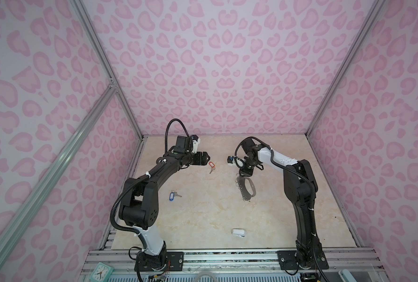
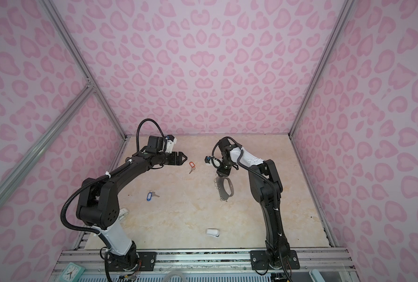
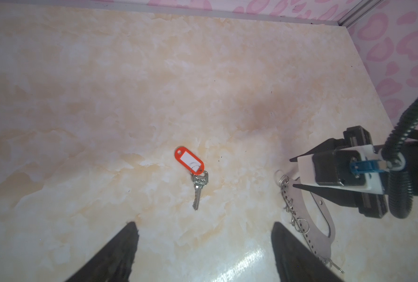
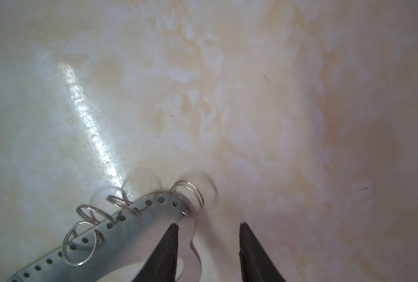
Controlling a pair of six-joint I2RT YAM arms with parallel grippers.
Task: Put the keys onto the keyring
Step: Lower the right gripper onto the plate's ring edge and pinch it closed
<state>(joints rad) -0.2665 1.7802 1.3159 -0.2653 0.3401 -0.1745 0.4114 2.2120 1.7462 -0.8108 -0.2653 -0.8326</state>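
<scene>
The left pincer (image 3: 203,223) hangs spread, the orange-tagged key (image 3: 196,177) just ahead; pickup looks next, needing a low pinch. The right pincer (image 4: 208,224), half-spread, straddles the keyring (image 4: 142,225) end.

The keyring (image 4: 139,234) by the right gripper (image 4: 208,224) is dull grey metal. Its wire rings (image 4: 197,194) shine. The table (image 4: 227,97) is smooth and glossy.

Pink leopard-print walls (image 1: 227,73) around glossy cream marble tabletop (image 1: 203,212).
</scene>
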